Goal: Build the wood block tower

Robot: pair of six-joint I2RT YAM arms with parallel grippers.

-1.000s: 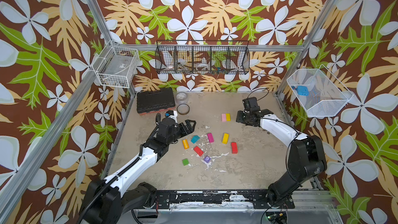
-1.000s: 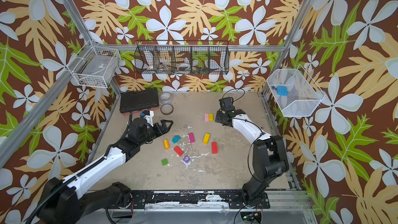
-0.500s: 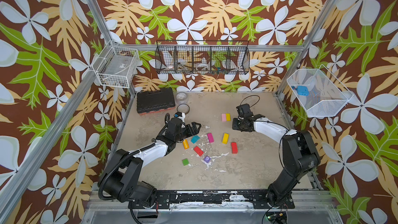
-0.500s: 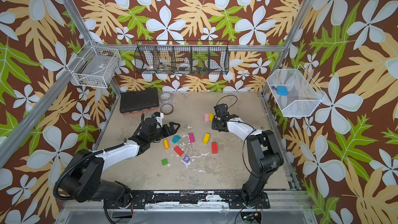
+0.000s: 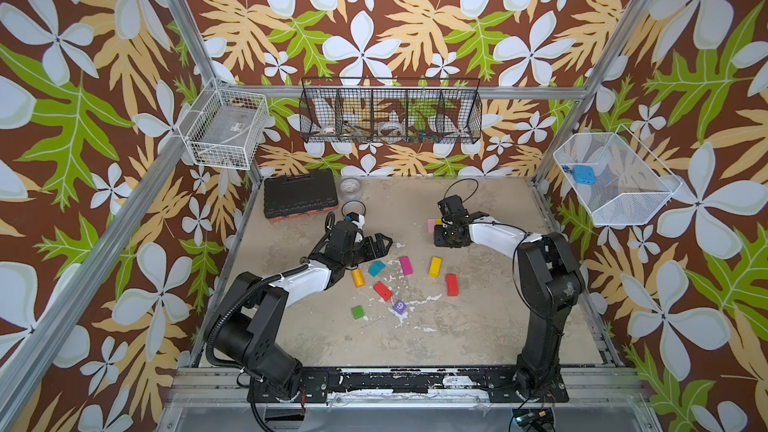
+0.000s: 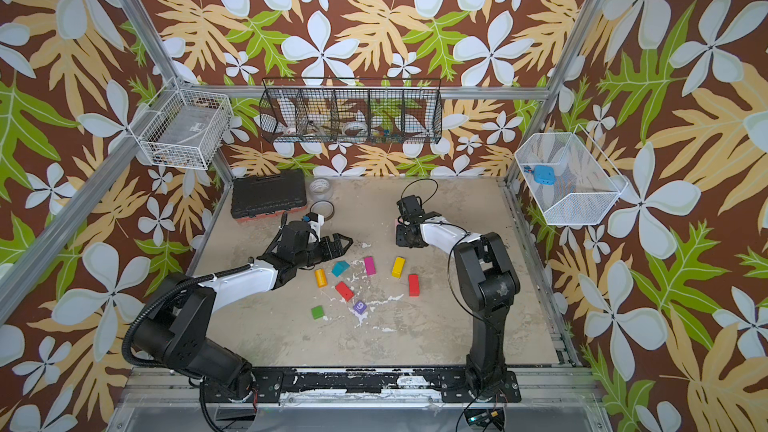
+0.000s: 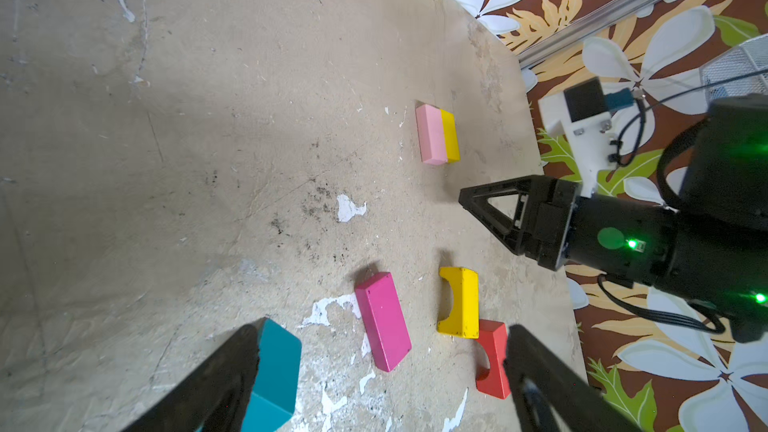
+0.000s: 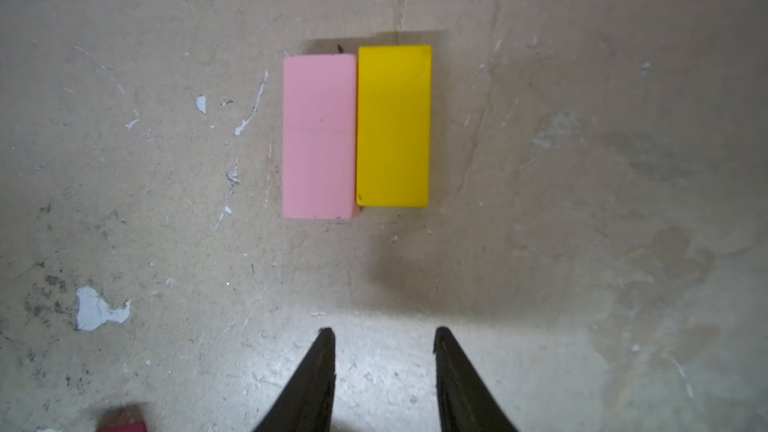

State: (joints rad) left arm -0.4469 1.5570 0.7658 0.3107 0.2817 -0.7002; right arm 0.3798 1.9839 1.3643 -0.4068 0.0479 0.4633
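Observation:
Wood blocks lie singly on the table in both top views: orange [image 5: 358,278], teal [image 5: 377,268], magenta [image 5: 406,265], a yellow arch [image 5: 435,267], two red [image 5: 451,285], a purple cube [image 5: 399,306] and green [image 5: 358,312]. No tower is in view. A pink brick [image 8: 319,135] and a yellow brick [image 8: 392,124] lie flat, side by side and touching. My right gripper [image 8: 384,330] points down just in front of them, narrowly open and empty. My left gripper [image 7: 383,328] hovers wide open behind the teal block [image 7: 276,367] and magenta block [image 7: 382,320], holding nothing.
A black toolbox [image 5: 299,197], a clear jar [image 5: 350,188] and a ring [image 5: 353,206] stand at the back left. Wire baskets hang on the left [image 5: 224,128], back [image 5: 390,112] and right [image 5: 615,178] walls.
My right gripper has moved left and down to the pink and yellow pair, its jaws narrowing. My left arm has dropped lower, its gripper shifting slightly right above the blocks.

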